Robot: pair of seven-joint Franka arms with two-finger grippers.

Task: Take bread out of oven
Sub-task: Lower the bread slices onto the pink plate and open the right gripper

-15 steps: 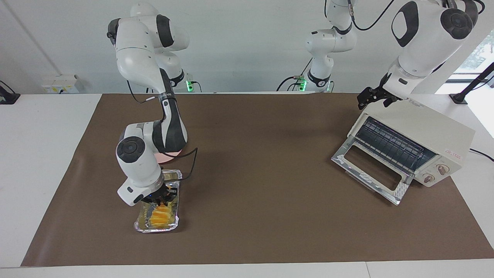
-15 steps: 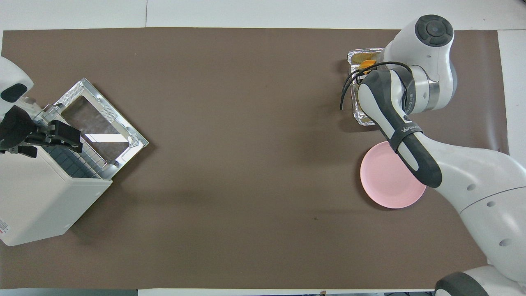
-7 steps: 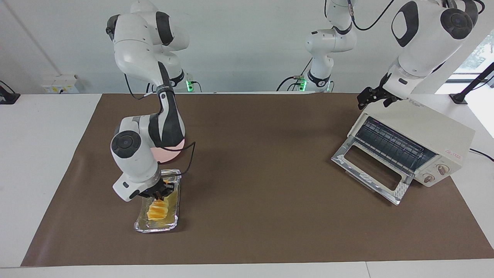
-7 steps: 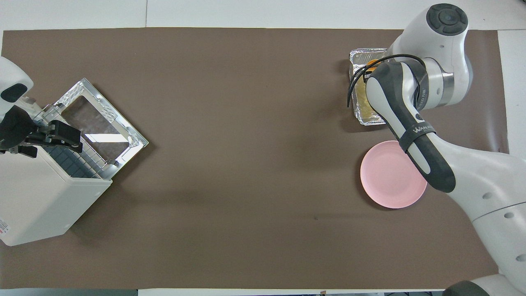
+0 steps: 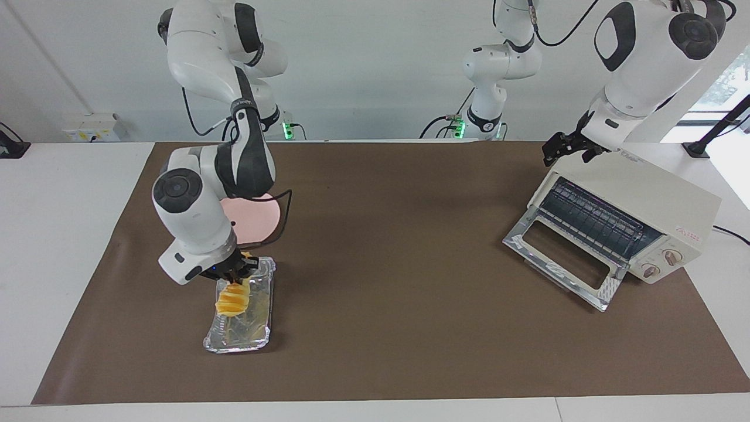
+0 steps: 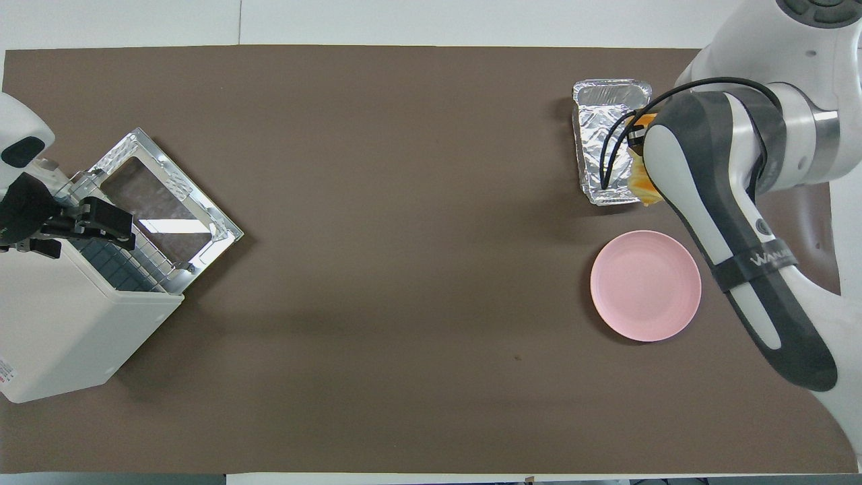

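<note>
over the foil tray (image 5: 240,328) at the right arm's end of the table, the right gripper (image 5: 237,275) pinches the bread (image 5: 232,300), which hangs clear above the tray. nearer the robots lies a pink plate (image 5: 252,220). at the left arm's end the left gripper (image 5: 565,147) waits spread wide over the top of the oven (image 5: 656,199), whose door (image 5: 562,258) is dropped open.
</note>
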